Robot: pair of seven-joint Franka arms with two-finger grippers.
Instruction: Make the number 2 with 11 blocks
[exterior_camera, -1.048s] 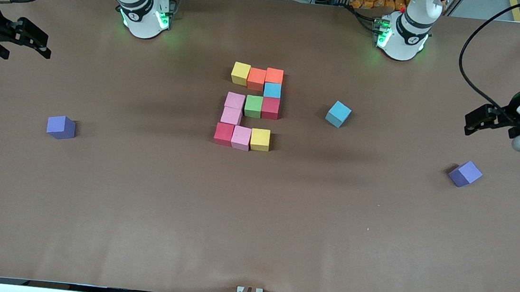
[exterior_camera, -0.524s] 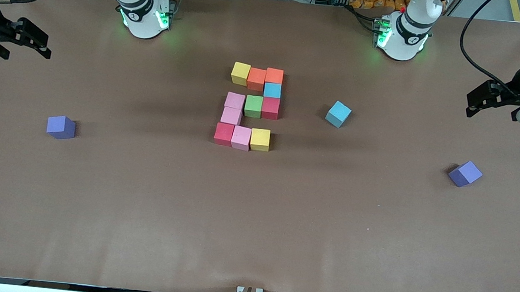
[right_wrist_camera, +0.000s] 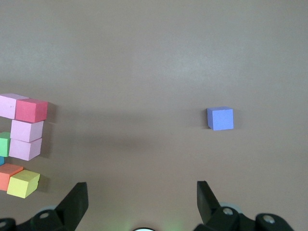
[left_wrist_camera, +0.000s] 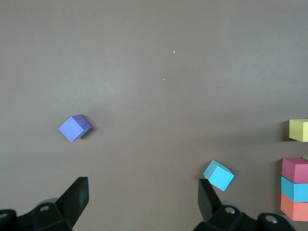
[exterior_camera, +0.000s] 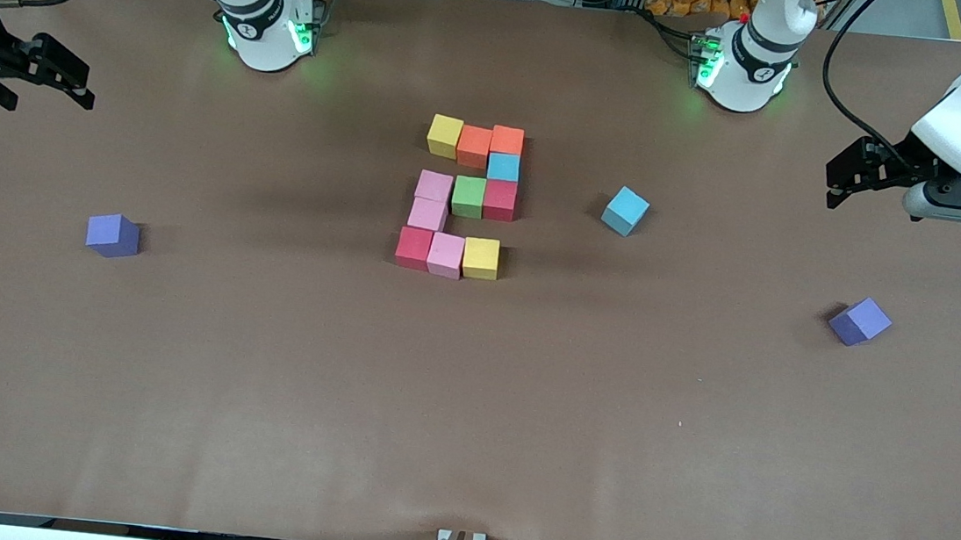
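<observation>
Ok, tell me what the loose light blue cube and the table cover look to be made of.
Loose light blue cube: probably foam or painted wood; its faces are flat, matte and without glare, its edges crisp. Table cover: looks like brown paper or thin matte sheet, judging by faint creases and an even, dull surface.

Both arms are glossy white with black joint bands. The 2 rounded bases glow green at the table [exterior_camera: 84,355] edge. Black cables loop to the left end effector [exterior_camera: 842,177]; it and the right end effector [exterior_camera: 66,85] are matte black, with 2 angular fingers each.
</observation>
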